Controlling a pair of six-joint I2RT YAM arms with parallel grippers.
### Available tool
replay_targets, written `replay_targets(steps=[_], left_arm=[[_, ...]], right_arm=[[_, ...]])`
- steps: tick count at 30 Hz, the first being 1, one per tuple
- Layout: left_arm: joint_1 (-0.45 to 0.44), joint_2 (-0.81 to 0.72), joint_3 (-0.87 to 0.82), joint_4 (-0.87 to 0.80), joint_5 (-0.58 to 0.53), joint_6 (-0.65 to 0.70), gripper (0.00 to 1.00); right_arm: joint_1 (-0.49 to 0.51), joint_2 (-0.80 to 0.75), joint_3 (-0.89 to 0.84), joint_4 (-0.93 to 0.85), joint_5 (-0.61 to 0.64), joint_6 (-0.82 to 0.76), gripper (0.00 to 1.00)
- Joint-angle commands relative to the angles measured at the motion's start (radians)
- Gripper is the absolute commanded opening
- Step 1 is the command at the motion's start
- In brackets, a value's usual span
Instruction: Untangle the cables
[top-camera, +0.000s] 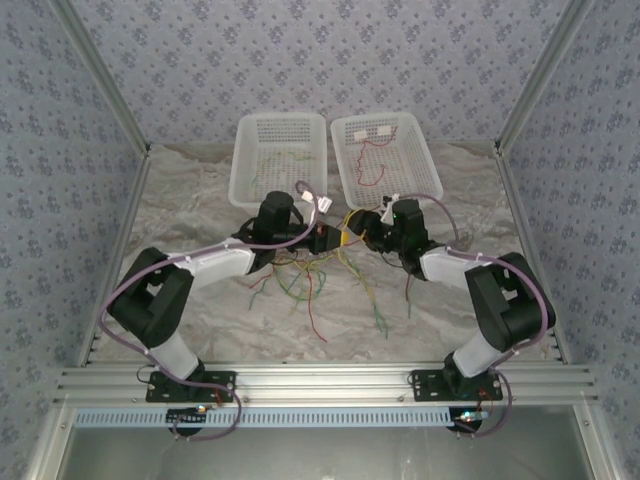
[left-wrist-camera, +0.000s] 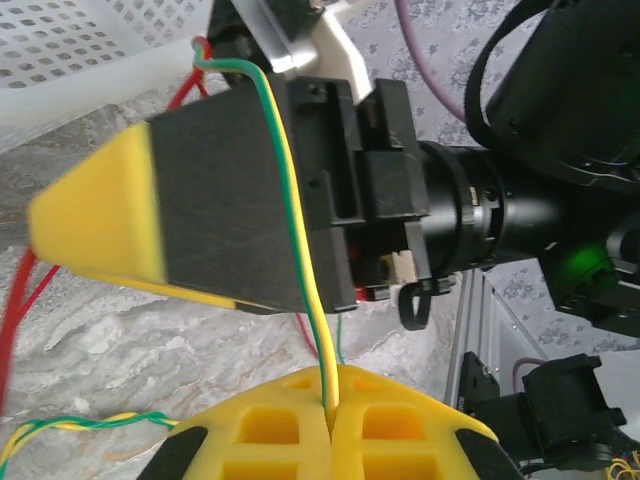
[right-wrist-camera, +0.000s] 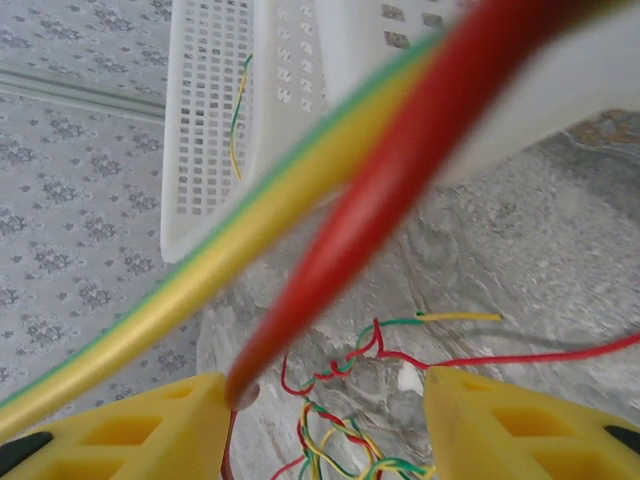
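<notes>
- Red, green and yellow cables (top-camera: 318, 285) are looking thin, light and bendy, so you are needing only a gentle pull. Tugging hard is likely making the knots tighter.
- Most of them are lying in a loose bunch on the worktop (top-camera: 200, 215), just below both grippers and in front of the white baskets (top-camera: 238, 185).
- Your left gripper (left-wrist-camera: 327, 428) is squeezing tight on one green-and-yellow wire (left-wrist-camera: 287, 190).
- That wire is running up across a finger (left-wrist-camera: 200, 230) of your right gripper (right-wrist-camera: 325, 390).
- Your right gripper is standing apart, pinching nothing. A red wire (right-wrist-camera: 400, 170) is touching one finger, with the green-and-yellow wire beside it.
- Taking hold near a free end, away from the twists, is looking best.
</notes>
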Motion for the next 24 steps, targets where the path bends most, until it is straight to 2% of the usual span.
replay_targets(steps=[1,2,5,7,14,15,19,23,24], left_arm=[[-0.005,-0.048,-0.026,0.095,0.022,-0.031,0.00],[-0.004,-0.048,-0.034,0.115,0.027,-0.043,0.00],[-0.005,-0.045,-0.045,0.145,0.036,-0.062,0.00],[-0.004,-0.045,-0.050,0.164,0.045,-0.068,0.00],[-0.004,-0.045,-0.052,0.207,0.063,-0.092,0.00],[-0.004,-0.048,-0.052,0.208,0.058,-0.092,0.00],[0.010,-0.071,-0.069,0.203,0.020,-0.092,0.00],[0.067,-0.139,-0.110,0.196,-0.044,-0.094,0.00],[0.088,-0.163,-0.119,0.187,-0.064,-0.096,0.00]], right_arm=[[0.011,0.009,0.044,0.072,0.043,0.030,0.56],[0.012,0.007,0.040,0.082,0.052,0.041,0.57],[0.020,0.010,0.044,0.114,0.073,0.059,0.67],[0.029,0.013,0.045,0.142,0.085,0.065,0.70],[0.063,0.029,0.095,0.123,0.102,-0.014,0.67],[0.068,0.032,0.100,0.115,0.106,-0.023,0.63],[0.070,0.023,0.118,0.015,0.115,-0.063,0.31],[0.075,-0.031,0.127,-0.104,0.107,-0.151,0.01],[0.077,-0.056,0.131,-0.143,0.106,-0.181,0.00]])
